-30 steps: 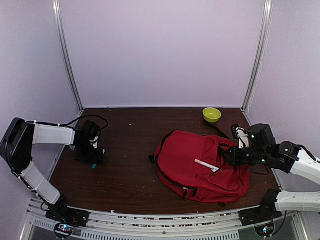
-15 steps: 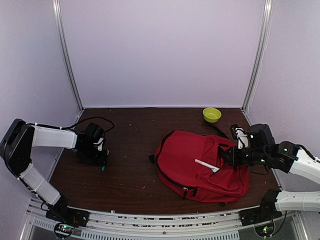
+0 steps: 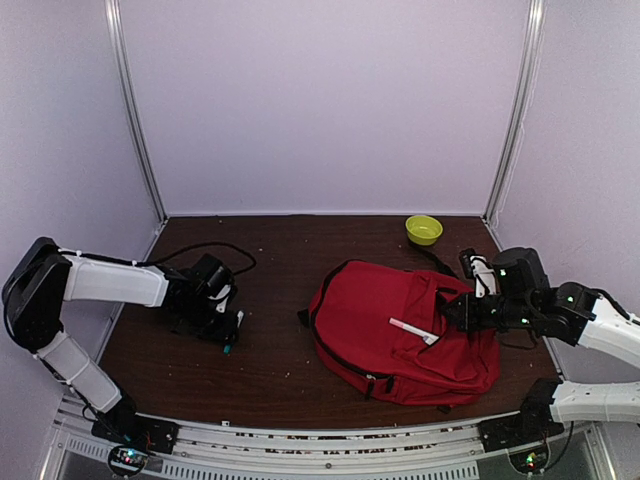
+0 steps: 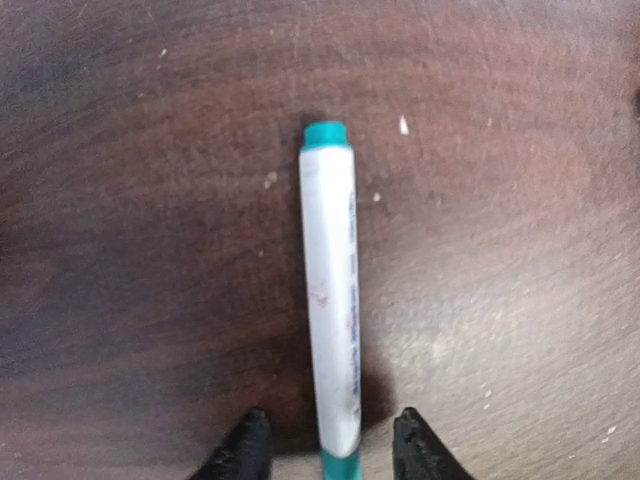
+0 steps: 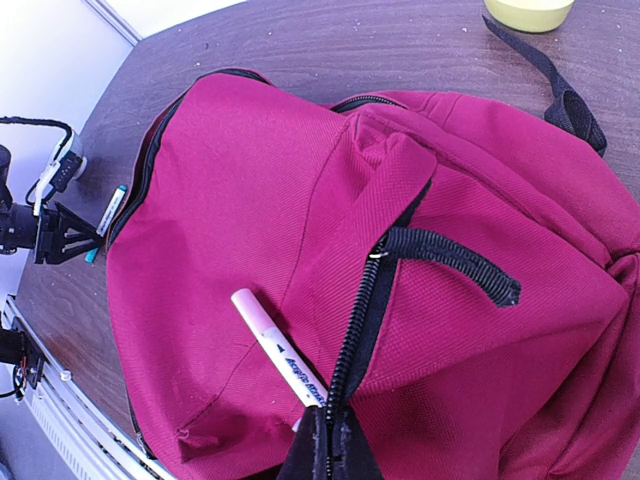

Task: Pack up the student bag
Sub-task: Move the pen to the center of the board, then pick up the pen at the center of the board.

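Note:
The student bag (image 3: 385,335) (image 5: 240,200) lies flat on the right half of the dark table, its front pocket zipper parted. My right gripper (image 3: 458,313) (image 5: 330,448) is shut on the black zipper edge of that pocket. A white marker with a pink cap (image 3: 412,331) (image 5: 272,345) pokes out of the pocket. At the left, my left gripper (image 3: 222,332) (image 4: 332,450) stands open low over the table. A white marker with a teal cap (image 4: 330,300) (image 3: 229,344) lies between its fingertips (image 4: 250,448) with a gap on each side.
A yellow-green bowl (image 3: 423,229) (image 5: 525,12) stands at the back right, behind the bag. A black strap (image 5: 555,80) runs from the bag towards it. A black cable (image 3: 215,248) loops behind the left arm. Purple walls close in the table.
My left gripper has slid right towards the bag, and the teal-capped marker has travelled with it. Its jaws have stayed about as wide open. The right gripper and bag have not moved.

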`<state>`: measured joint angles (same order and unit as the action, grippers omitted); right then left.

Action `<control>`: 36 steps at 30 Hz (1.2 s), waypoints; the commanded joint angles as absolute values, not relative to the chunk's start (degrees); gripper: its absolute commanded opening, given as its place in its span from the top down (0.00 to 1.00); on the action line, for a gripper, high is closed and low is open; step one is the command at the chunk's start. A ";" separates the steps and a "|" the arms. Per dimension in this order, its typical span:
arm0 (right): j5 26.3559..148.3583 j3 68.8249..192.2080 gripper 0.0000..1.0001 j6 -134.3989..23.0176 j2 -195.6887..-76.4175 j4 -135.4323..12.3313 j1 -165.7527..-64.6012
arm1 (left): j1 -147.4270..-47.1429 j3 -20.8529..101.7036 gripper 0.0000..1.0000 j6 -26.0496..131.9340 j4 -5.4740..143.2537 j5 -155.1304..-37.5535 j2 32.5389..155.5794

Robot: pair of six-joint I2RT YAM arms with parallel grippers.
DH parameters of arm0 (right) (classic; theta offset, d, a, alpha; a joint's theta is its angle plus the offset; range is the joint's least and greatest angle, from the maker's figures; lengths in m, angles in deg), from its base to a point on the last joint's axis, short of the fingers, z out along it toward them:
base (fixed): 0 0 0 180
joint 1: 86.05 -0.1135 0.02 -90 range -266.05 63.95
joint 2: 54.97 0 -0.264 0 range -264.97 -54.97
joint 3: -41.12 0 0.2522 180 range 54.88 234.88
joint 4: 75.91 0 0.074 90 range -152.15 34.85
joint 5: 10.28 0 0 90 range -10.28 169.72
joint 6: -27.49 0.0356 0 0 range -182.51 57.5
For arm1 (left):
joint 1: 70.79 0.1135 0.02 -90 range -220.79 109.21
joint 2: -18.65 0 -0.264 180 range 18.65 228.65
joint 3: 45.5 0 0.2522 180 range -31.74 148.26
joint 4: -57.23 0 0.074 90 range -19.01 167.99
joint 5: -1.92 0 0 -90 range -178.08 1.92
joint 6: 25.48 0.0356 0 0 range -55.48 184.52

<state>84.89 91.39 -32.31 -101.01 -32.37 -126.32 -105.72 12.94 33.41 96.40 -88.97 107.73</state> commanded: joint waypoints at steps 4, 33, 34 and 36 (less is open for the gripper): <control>85.32 92.96 1.00 -31.83 -101.00 -33.40 -126.88 | -108.74 15.63 0.56 33.29 101.81 -83.07 108.94; 84.99 92.86 1.00 -31.79 -100.85 -33.39 -127.01 | -121.90 25.42 1.00 37.53 104.68 -74.58 111.08; 85.07 92.90 1.00 -31.78 -100.93 -33.40 -127.01 | -122.99 26.47 1.00 38.52 104.68 -74.60 110.86; 85.08 92.77 1.00 -31.75 -100.90 -33.43 -127.01 | -125.56 28.54 1.00 40.55 104.73 -74.74 110.47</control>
<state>84.89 91.39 -32.24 -101.01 -32.39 -126.58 -121.77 24.02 35.70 105.58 -75.26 112.95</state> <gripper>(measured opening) 0.017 0.085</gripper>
